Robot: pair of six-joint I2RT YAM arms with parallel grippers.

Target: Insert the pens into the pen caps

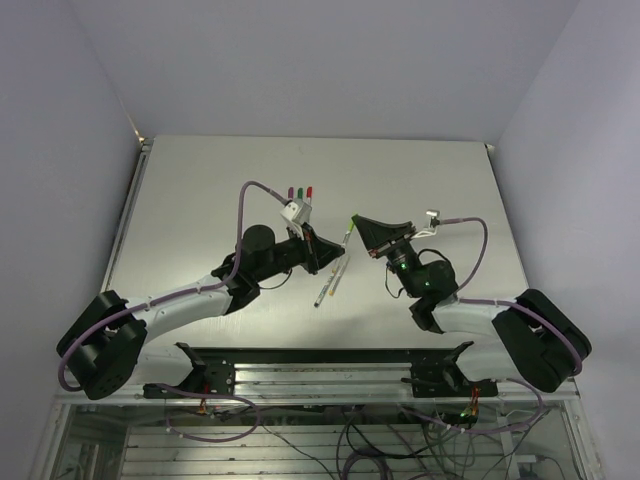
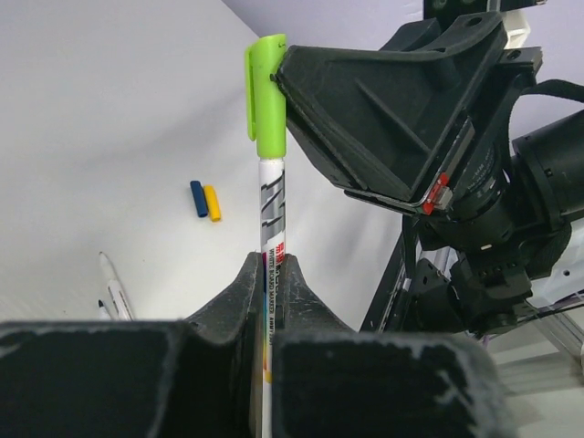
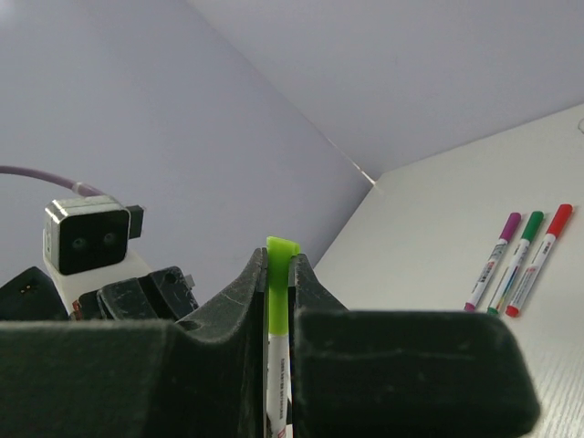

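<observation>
Left wrist view: closest in, the left gripper [image 2: 271,278] is clamped on the barrel of a white pen [image 2: 272,205], which runs up between its fingers. Just past them a lime-green cap [image 2: 267,96] sits on the pen's end. The right gripper [image 3: 277,274] pinches that cap, its fingers closed tight on it. On the table [image 2: 109,109] below, two loose pens [image 1: 330,282] lie together between the arms. Farther out, a blue cap [image 2: 198,198] and a yellow cap [image 2: 213,203] lie side by side, touching. Right wrist view: three capped pens [image 3: 513,263], magenta, green and red, lie in a close row.
</observation>
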